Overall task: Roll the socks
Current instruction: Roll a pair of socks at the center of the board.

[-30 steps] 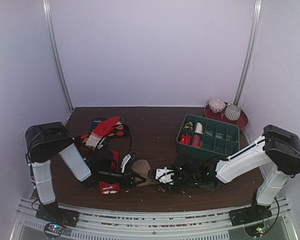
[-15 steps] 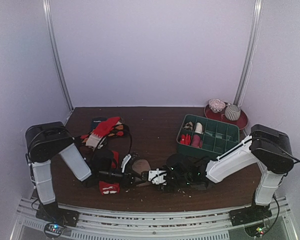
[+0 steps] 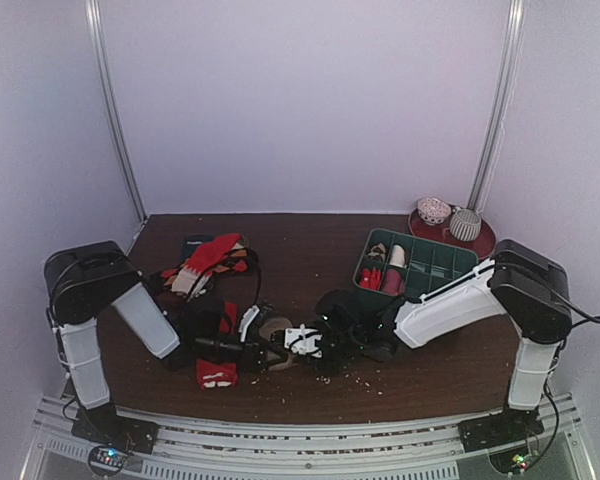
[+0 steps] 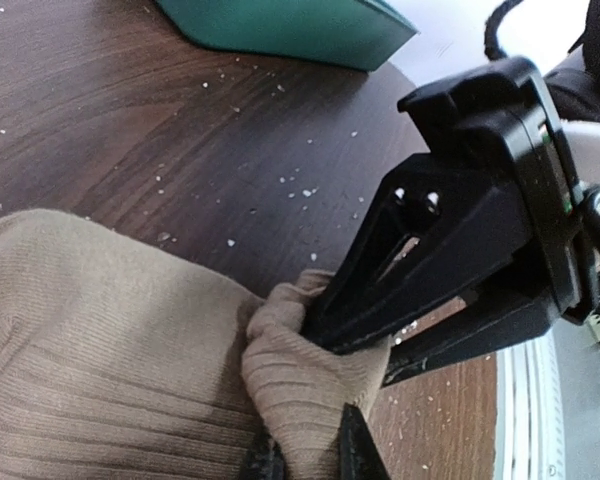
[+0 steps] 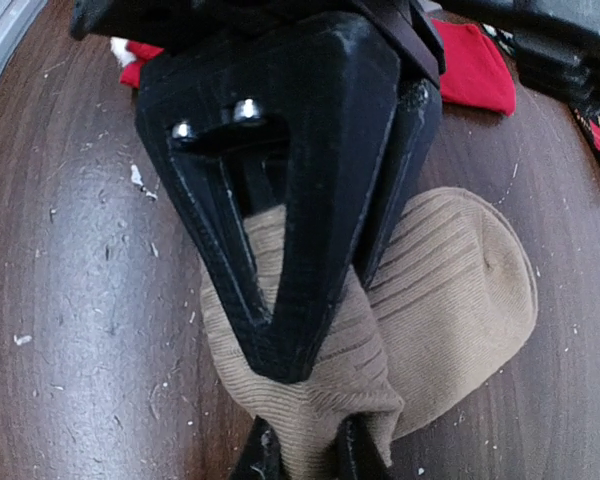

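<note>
The tan sock lies at the table's front centre, between the two arms. In the left wrist view its ribbed body spreads to the left, and my left gripper is shut on a bunched fold of it. My right gripper faces it from the other side, shut on a fold of the same tan sock. The two grippers meet nose to nose over the sock. A red sock with white marks lies by the left arm; it also shows in the right wrist view.
A pile of other socks lies at the back left. A green divided box holding small items stands at the right, behind the right arm. A red plate with two bowls is at the back right corner. Pale crumbs dot the wood.
My right arm has moved left, up to the left gripper, and its jaws have closed on the tan sock. The left gripper has stayed shut on the sock.
</note>
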`<state>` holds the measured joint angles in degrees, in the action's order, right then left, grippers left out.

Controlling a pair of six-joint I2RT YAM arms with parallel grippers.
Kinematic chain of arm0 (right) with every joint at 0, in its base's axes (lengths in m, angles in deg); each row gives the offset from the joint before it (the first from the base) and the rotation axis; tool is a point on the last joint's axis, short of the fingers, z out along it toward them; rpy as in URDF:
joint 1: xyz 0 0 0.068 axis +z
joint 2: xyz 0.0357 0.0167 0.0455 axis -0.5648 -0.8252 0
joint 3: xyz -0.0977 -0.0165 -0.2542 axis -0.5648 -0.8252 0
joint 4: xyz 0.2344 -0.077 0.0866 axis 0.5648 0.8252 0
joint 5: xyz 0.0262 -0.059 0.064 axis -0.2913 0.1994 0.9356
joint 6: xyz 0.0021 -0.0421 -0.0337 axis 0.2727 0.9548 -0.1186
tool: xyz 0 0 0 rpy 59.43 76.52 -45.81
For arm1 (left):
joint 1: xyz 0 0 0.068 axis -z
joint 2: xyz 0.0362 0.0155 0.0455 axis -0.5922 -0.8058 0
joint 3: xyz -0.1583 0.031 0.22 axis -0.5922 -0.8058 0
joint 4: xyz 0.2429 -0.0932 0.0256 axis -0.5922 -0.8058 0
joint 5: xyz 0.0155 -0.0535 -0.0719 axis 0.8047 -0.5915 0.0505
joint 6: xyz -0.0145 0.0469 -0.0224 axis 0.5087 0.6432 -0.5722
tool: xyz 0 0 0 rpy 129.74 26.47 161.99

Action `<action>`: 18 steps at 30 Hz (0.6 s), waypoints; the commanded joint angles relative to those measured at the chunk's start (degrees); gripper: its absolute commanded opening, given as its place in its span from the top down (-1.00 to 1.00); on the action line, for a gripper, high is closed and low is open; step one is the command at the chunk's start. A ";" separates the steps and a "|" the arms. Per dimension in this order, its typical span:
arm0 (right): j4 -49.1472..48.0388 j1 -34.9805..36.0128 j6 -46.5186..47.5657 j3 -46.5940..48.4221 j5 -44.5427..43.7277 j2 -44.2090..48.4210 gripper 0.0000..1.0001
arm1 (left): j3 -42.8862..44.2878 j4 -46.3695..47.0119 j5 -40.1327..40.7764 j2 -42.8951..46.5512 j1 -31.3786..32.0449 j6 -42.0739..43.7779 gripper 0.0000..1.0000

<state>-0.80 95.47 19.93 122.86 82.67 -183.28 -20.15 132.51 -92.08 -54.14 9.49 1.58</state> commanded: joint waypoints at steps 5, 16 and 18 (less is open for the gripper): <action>22.84 -1.34 -11.38 5.96 5.14 -8.53 0.88 | 7.08 -34.16 10.28 9.67 2.38 17.44 0.07; 49.49 -7.39 -20.72 18.46 14.72 -11.91 0.87 | -1.64 -37.78 23.77 35.53 2.54 25.02 -0.96; 51.99 -7.58 -21.83 19.84 15.38 -11.98 0.87 | -4.35 -37.04 28.49 39.44 2.57 24.28 -0.96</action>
<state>28.92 88.93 3.36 143.78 97.19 -190.95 -20.01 95.74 -72.34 -20.46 11.96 23.06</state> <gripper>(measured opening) 0.134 0.982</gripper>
